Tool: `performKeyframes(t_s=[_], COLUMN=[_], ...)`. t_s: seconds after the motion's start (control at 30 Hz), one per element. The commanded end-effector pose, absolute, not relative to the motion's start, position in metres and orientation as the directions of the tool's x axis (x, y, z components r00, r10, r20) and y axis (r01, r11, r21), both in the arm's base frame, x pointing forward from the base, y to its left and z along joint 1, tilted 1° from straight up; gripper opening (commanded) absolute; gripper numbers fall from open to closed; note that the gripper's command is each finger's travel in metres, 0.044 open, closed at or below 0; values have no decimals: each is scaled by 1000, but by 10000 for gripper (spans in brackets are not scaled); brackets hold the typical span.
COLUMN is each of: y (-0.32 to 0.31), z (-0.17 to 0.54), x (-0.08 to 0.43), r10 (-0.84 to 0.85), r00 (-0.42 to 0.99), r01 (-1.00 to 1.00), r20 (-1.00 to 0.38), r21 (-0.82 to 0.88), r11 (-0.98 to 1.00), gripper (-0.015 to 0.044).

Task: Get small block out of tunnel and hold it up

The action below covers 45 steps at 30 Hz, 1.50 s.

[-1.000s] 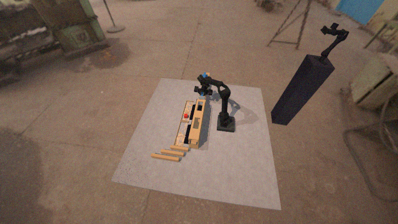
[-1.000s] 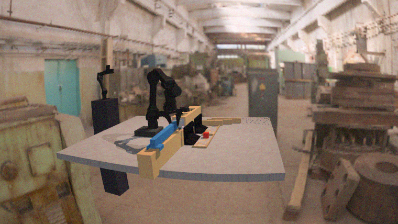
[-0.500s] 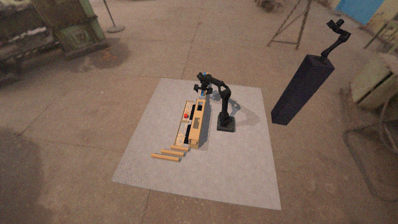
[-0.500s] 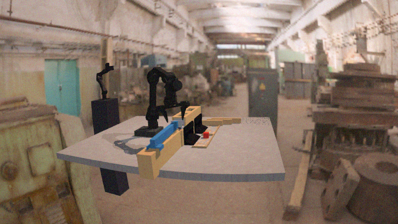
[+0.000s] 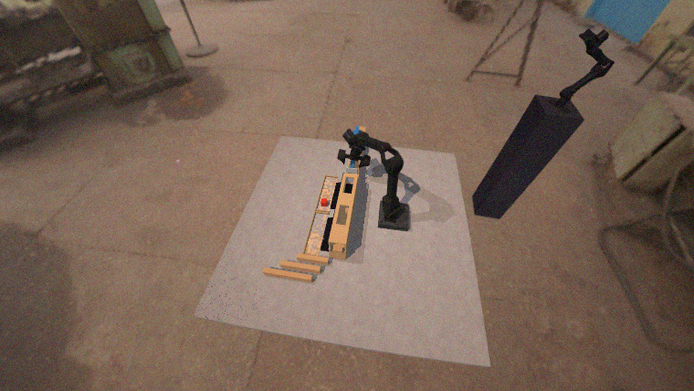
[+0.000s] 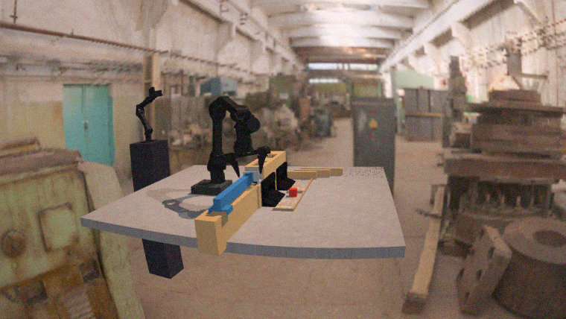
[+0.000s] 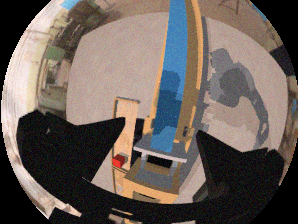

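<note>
The wooden tunnel (image 5: 345, 197) (image 6: 274, 161) has openings in its top. The blue handle (image 6: 235, 191) (image 7: 175, 60) sticks out of its far end along a wooden rail (image 6: 241, 212). A pale cage end (image 5: 352, 170) (image 7: 161, 154) shows at the tunnel mouth. A small red block (image 5: 323, 202) (image 6: 293, 191) (image 7: 118, 161) lies outside the tunnel, in the shallow side tray (image 5: 313, 235) (image 6: 303, 194). My gripper (image 5: 352, 163) (image 6: 250, 174) (image 7: 161, 127) is open and empty, its fingers on either side of the handle's inner end near the mouth. Whether anything is inside the cage is hidden.
Three loose wooden rods (image 5: 288, 274) (image 5: 300, 266) (image 5: 313, 258) lie at the tunnel's other end. Black panels (image 5: 328, 235) (image 6: 272, 194) stand between tunnel and tray. The arm's base (image 5: 394, 216) stands on the opposite side of the tunnel from the tray. A second arm stands on a dark pillar (image 5: 527, 160) off the table.
</note>
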<state>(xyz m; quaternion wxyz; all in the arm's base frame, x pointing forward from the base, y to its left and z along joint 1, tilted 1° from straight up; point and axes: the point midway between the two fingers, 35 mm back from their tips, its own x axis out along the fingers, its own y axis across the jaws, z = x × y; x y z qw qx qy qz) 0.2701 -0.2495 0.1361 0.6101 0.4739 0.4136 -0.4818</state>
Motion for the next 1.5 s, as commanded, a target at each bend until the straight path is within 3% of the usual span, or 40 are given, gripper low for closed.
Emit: performKeyframes(t_s=[0.0, 0.37, 0.83, 0.93, 1.0, 1.23, 1.47], y=[-250, -250, -250, -250, -251, -269, -259], z=[130, 113, 119, 119, 119, 118, 119], x=[269, 269, 270, 270, 270, 272, 269], r10=[-199, -199, -200, -200, -200, -201, -201], r00=[192, 192, 197, 197, 197, 196, 191], r01=[980, 980, 979, 979, 979, 980, 980], r20=[-961, -961, -960, -960, -960, -960, -961], r21=[180, 179, 183, 183, 183, 182, 176], r11=[81, 81, 87, 87, 86, 85, 88], gripper=[440, 440, 72, 52, 0, 0, 184])
